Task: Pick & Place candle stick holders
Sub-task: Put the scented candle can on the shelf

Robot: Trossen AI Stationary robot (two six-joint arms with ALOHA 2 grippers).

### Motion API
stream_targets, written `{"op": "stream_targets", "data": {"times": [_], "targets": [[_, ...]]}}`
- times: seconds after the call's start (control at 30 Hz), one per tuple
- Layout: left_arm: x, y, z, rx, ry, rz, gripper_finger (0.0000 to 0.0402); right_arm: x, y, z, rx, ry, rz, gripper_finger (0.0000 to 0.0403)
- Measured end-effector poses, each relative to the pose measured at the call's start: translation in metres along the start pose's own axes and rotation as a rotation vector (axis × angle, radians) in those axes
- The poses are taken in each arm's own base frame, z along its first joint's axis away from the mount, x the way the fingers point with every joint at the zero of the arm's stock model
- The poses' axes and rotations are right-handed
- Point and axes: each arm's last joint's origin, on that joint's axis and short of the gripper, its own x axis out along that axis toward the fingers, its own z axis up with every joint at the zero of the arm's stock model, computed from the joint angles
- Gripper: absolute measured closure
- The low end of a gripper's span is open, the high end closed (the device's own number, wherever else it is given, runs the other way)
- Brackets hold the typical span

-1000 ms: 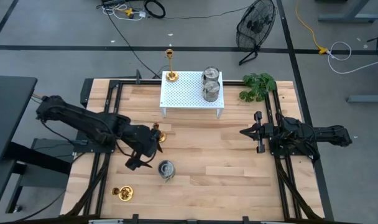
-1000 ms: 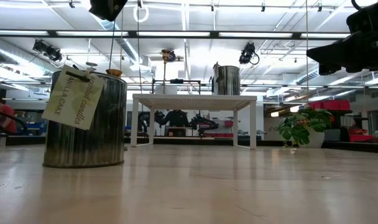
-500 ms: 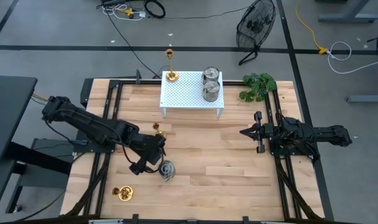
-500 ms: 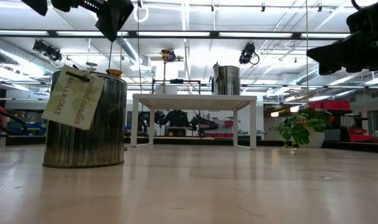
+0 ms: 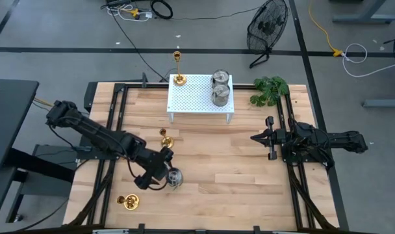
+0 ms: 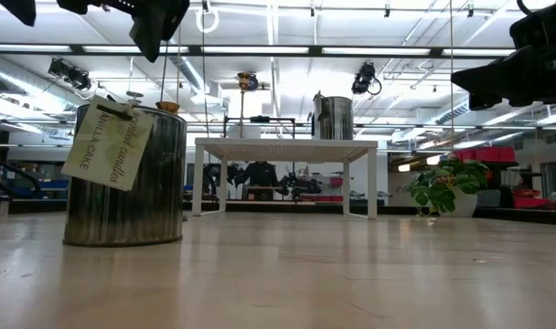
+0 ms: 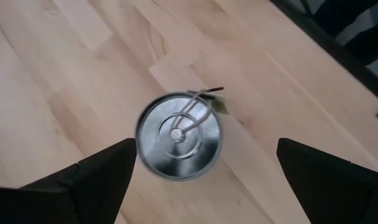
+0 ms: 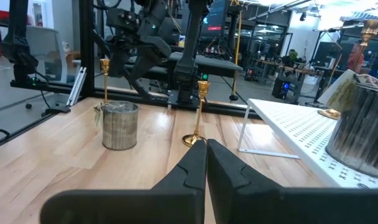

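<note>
The left gripper (image 5: 160,170) hangs above a squat silver holder (image 5: 175,178) near the front edge of the bench (image 5: 249,175), left of centre. Its fingers (image 7: 96,177) are spread wide, one on either side of the tin and clear of it, looking straight down on the lid (a paper tag (image 6: 107,143) hangs off its side). That silver holder stands upright on the wood.

Two more silver holders (image 5: 220,88) sit on the white perforated rack (image 5: 194,97) at the back edge of the bench, toward the rack's right end. A gold holder (image 5: 178,68) stands on the rack's back left corner. Another gold holder (image 5: 166,138) stands on the bench in front of the rack, between it and the left gripper, and a third gold holder (image 5: 128,202) is at the front left corner.

The right gripper (image 5: 257,138) waits near the right edge of the bench, fingers (image 8: 195,163) pressed together with nothing between them. A green plant (image 5: 270,90) sits at the back right corner.
</note>
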Motion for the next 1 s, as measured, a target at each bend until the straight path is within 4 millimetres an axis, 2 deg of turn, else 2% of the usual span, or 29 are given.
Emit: {"op": "stream_targets", "data": {"times": [0.37,1.0], "targets": [[0.001,-0.002,0.002,0.010,-0.005,0.028,0.0002,0.000,0.000,0.000,0.000,0.000,0.000,0.0385],[0.045,0.006,-0.001,-0.064,0.093,0.014,0.0002,0.000,0.000,0.000,0.000,0.000,0.000,0.0385]]}}
